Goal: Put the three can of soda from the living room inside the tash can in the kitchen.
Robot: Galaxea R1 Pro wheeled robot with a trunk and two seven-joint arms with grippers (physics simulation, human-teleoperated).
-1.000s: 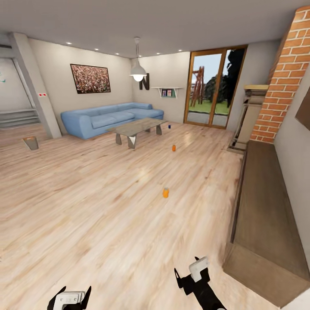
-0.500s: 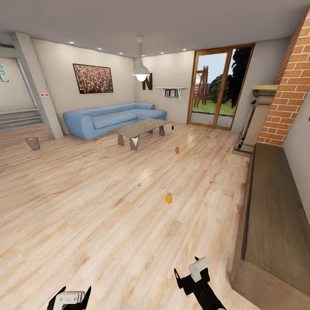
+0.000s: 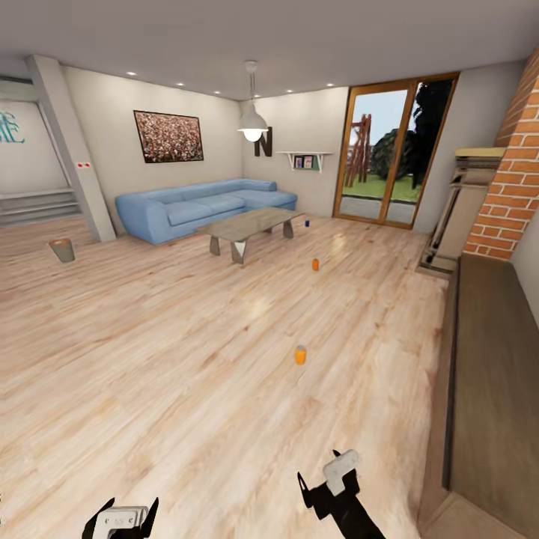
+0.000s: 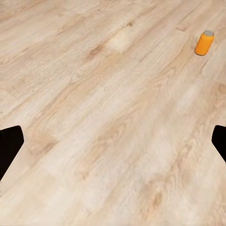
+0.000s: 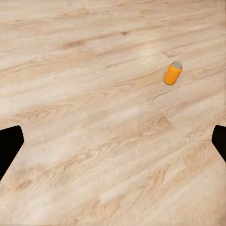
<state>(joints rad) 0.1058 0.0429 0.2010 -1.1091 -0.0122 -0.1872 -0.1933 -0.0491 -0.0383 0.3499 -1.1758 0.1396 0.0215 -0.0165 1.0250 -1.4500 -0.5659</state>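
- Three small round drink cans are seen standing upright on the pale wooden floor (image 3: 150,352) of the living room. No can is held yet, so the job is judged to be at its start.
- The nearest bright orange can (image 3: 300,355) is found in the open floor, well apart from both tools. It is also seen in the left wrist view (image 4: 204,43) and the right wrist view (image 5: 173,73).
- A second bright orange can (image 3: 315,264) is placed farther off, near the low grey worktop (image 3: 247,224).
- A small blue can (image 3: 307,222) is seen beyond it, close to the long blue sofa (image 3: 202,206).
- The small round grey bin with a brown inside (image 3: 63,250) is stood far off to the left side, well apart from all the cans.
- The left tool (image 3: 120,518) is held low and spread wide, with nothing in it.
- The right tool (image 3: 327,479) is also held wide and empty, likely so that it is ready for the nearest can.
- The nearest can is probably the one to be picked up first, since it is the least far away.
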